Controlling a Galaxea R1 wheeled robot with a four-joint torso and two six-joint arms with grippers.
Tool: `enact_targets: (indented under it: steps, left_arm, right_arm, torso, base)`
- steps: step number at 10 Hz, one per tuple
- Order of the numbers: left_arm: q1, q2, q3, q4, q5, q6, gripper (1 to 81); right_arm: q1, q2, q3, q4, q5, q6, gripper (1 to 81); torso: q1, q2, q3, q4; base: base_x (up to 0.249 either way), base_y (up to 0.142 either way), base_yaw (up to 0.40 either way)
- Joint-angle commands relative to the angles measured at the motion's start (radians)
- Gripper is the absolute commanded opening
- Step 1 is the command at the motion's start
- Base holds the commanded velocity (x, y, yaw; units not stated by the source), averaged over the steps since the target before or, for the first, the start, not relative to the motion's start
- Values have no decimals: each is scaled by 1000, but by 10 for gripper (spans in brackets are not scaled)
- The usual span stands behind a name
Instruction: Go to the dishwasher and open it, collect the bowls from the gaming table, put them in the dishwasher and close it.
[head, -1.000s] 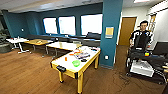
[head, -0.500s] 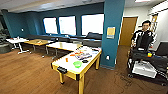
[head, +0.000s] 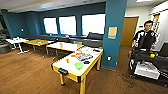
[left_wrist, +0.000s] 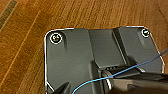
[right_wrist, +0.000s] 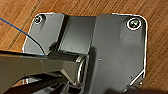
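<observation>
The gaming table (head: 82, 65), white-topped with a yellow edge, stands on the wood floor (head: 25, 72), its near end toward the camera; a light green bowl (head: 78, 65) sits on that end, within reach for collecting, small orange pieces (head: 73, 55) farther along; whether either claw is open or holding anything cannot be told; right of the table, beyond a teal pillar (head: 113, 32), a person (head: 146, 35) stands behind a cart (head: 147, 66)

Glossy white gaming table (head: 65, 65), wood-plank floor (head: 27, 72)

dark grey wrist plate (left_wrist: 75, 62), blue cable (left_wrist: 140, 65).
</observation>
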Motion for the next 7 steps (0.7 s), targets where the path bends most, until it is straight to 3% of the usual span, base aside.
enact_targets:
  steps: [1,7]
  left_arm:
    - [-51,-4,-2,-4,45,7,811]
    - [-51,-4,-2,-4,46,7,811]
  right_arm:
    - [49,5,2,-1,-48,-2,811]
    - [52,5,4,-1,-48,-2,811]
  torso:
    - [0,0,0,0]
    - [0,0,0,0]
  base:
    - [99,78,0]
    - [89,86,0]
